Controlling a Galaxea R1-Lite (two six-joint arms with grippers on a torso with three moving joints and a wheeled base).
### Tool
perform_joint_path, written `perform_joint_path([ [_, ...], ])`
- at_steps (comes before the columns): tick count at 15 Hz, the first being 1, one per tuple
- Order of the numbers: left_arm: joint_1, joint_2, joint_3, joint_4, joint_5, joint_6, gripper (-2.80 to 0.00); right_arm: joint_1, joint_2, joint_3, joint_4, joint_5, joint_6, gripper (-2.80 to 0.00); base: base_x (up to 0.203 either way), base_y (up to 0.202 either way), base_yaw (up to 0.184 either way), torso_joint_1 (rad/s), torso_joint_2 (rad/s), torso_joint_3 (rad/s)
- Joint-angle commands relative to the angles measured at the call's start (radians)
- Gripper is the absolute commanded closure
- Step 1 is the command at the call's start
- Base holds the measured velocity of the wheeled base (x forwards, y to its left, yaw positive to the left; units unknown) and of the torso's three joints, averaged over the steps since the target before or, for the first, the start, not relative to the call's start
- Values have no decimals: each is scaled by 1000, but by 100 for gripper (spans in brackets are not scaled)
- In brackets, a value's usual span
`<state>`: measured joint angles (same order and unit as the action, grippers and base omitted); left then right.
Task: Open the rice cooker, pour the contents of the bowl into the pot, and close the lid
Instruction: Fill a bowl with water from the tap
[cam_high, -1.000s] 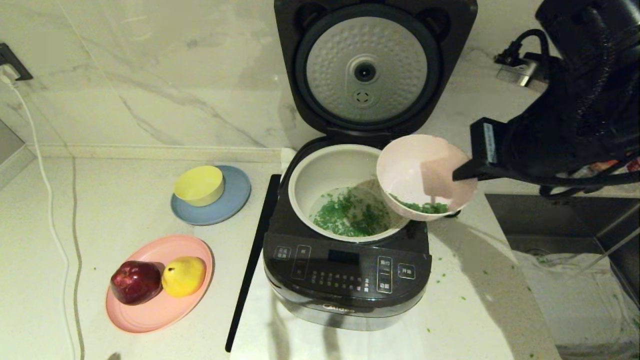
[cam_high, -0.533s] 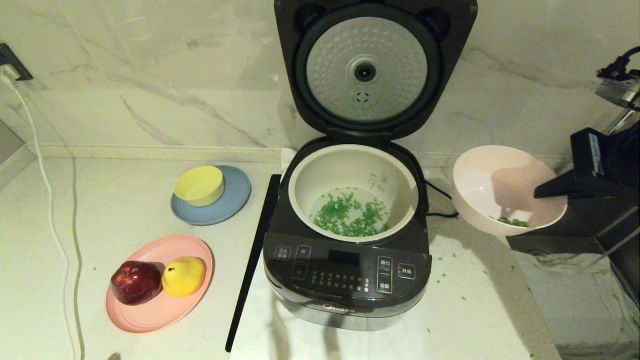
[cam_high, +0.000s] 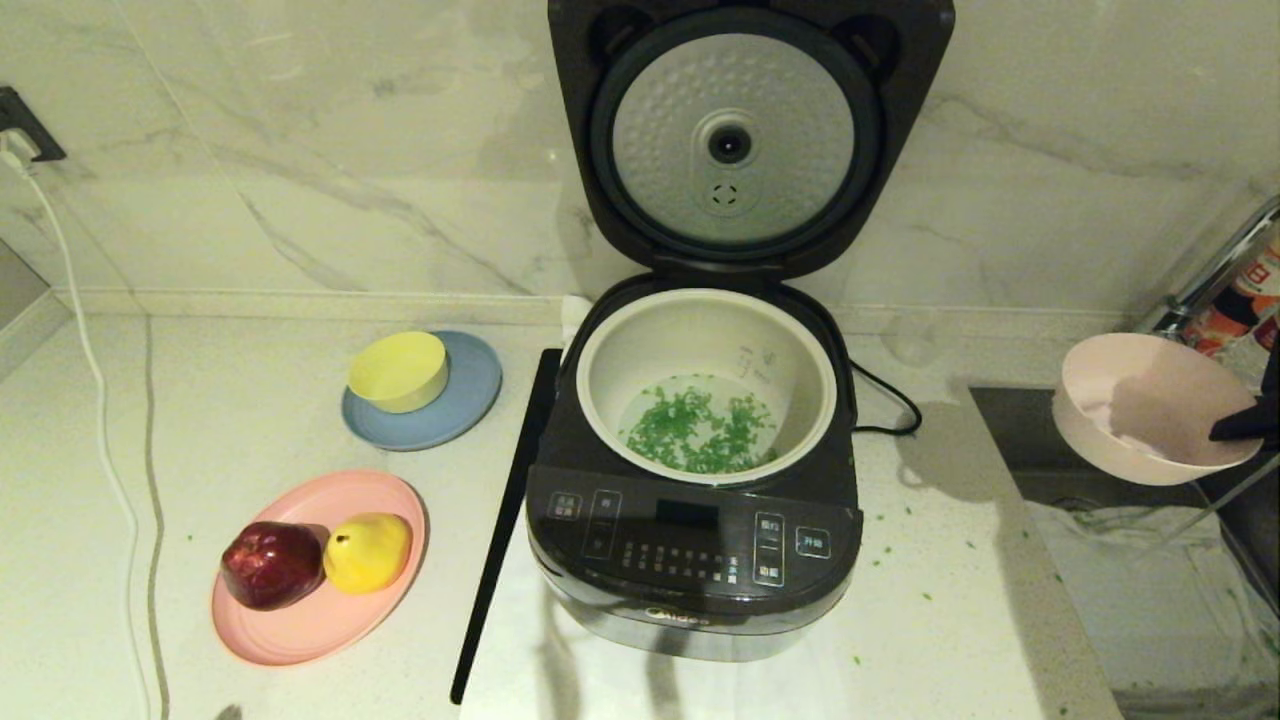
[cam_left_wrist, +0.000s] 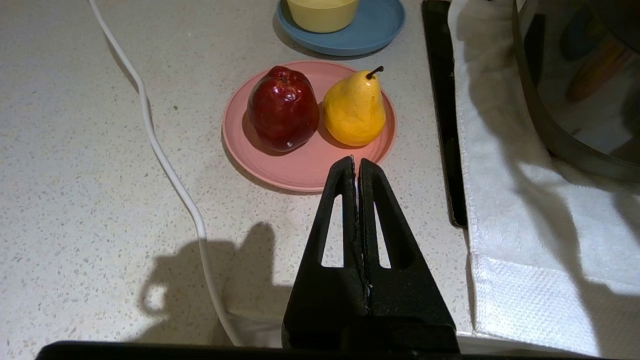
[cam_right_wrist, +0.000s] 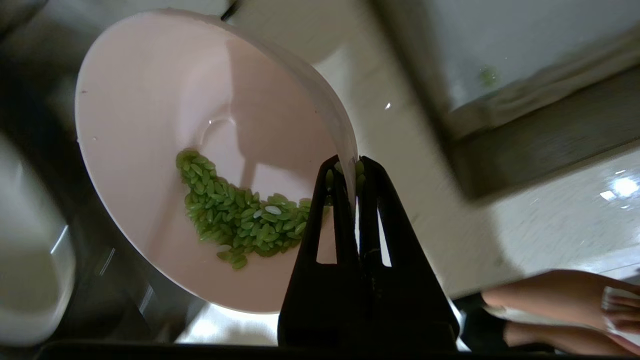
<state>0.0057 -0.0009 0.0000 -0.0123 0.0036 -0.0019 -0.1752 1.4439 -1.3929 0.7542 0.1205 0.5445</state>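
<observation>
My right gripper (cam_right_wrist: 351, 172) pinches the pale pink bowl's (cam_right_wrist: 165, 105) rim.
Green grains (cam_right_wrist: 235, 215) remain inside, beside my fingertips (bowl tilted); left gripper (cam_left_wrist: 356, 167) parked, closed, empty.

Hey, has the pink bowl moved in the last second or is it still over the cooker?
Yes. The bowl, pinched in the right gripper, has swung right, away from the pot, and is now over the sink.
</observation>
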Motion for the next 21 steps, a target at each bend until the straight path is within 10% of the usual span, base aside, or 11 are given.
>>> perform_joint_path([
  [1,0,1,9,0,1,-1,0,-136,31,114,-112,5,4,0,0,0,0,0,0,0],
  [12,0,1,9,-1,0,0,0,-750,364,242,-545,163,-30,0,0,0,0,0,0,0],
  [21,0,1,9,0,1,-1,0,-810,557,137,-722,166,-35,0,0,0,0,0,0,0],
])
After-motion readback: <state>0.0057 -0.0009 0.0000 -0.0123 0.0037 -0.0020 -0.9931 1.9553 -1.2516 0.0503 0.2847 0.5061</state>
